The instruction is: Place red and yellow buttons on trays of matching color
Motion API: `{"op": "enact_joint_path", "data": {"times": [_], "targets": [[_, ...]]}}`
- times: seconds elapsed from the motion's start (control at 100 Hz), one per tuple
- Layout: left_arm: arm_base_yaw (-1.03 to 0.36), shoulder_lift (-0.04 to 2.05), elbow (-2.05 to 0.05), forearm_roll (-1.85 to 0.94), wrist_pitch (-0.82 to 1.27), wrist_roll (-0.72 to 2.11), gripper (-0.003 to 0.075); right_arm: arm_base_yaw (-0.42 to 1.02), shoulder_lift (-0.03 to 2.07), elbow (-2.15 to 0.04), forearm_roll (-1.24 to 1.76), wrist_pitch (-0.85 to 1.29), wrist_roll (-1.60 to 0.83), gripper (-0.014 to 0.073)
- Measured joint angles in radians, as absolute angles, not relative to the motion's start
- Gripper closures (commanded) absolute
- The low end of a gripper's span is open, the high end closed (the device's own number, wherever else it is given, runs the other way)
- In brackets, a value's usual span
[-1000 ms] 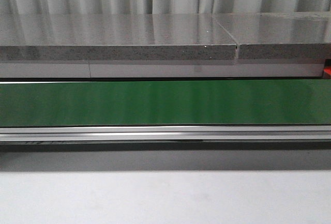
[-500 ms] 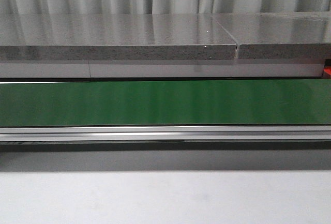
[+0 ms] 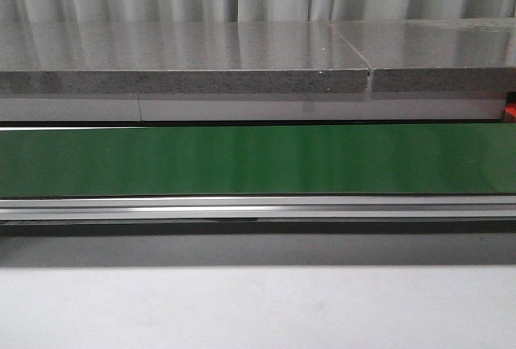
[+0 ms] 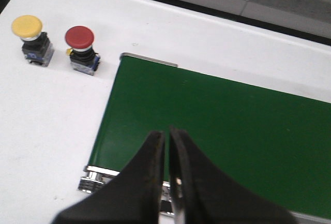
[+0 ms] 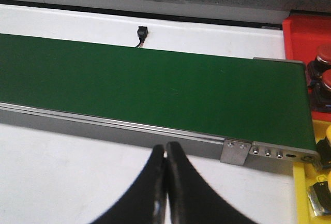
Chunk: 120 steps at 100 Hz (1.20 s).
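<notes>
Across the last second the front view has not changed: the long green conveyor belt (image 3: 258,159) lies bare under the grey stone slab (image 3: 185,71), with no button or arm in sight and just a corner of the red tray at the right edge. Yet the left arm has started towards a pick, so the next step is already under way.

The left gripper (image 4: 167,146) moves over the belt's end, its black jaws pressed together and holding nothing. In its wrist view, the yellow mushroom-head push button (image 4: 30,32) stands upright on the white worktop (image 4: 46,125) at about ten o'clock from the fingertips, and the red mushroom-head push button (image 4: 81,45) just beside it at about eleven, both well apart from the jaws.

The right gripper (image 5: 166,159) is likewise closed and empty, near the belt's other end. At its two o'clock sits the red plastic tray (image 5: 305,30) already holding red buttons; at four o'clock, the yellow plastic tray (image 5: 302,193).
</notes>
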State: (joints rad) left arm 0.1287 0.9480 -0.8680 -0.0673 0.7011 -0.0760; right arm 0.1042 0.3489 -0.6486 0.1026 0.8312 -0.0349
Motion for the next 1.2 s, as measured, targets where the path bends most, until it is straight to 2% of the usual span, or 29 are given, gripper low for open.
{"op": "enact_joint_path", "data": {"times": [0.12, 0.19, 0.54, 0.69, 0.89, 1.2], "targets": [[0.182, 1.060, -0.932, -0.067, 0.703, -0.077, 0.0220, 0.104, 0.349, -0.649, 0.103, 0.831, -0.035, 0.0578], [0.206, 1.118, -0.967, -0.067, 0.704, -0.077, 0.0145, 0.104, 0.349, -0.649, 0.103, 0.831, -0.035, 0.0578], [0.308, 1.470, -1.209, -0.071, 0.793, -0.123, 0.0167, 0.104, 0.349, -0.649, 0.103, 0.831, -0.035, 0.0578], [0.357, 1.667, -1.363, -0.088, 0.900, -0.174, 0.0167, 0.104, 0.349, -0.649, 0.103, 0.831, -0.035, 0.0578], [0.369, 1.889, -1.566, -0.128, 1.031, -0.189, 0.0167, 0.104, 0.349, -0.649, 0.103, 0.831, -0.037, 0.0578], [0.369, 2.079, -1.764, -0.159, 1.092, -0.239, 0.0167, 0.104, 0.349, -0.649, 0.103, 0.831, -0.037, 0.0578]]}}
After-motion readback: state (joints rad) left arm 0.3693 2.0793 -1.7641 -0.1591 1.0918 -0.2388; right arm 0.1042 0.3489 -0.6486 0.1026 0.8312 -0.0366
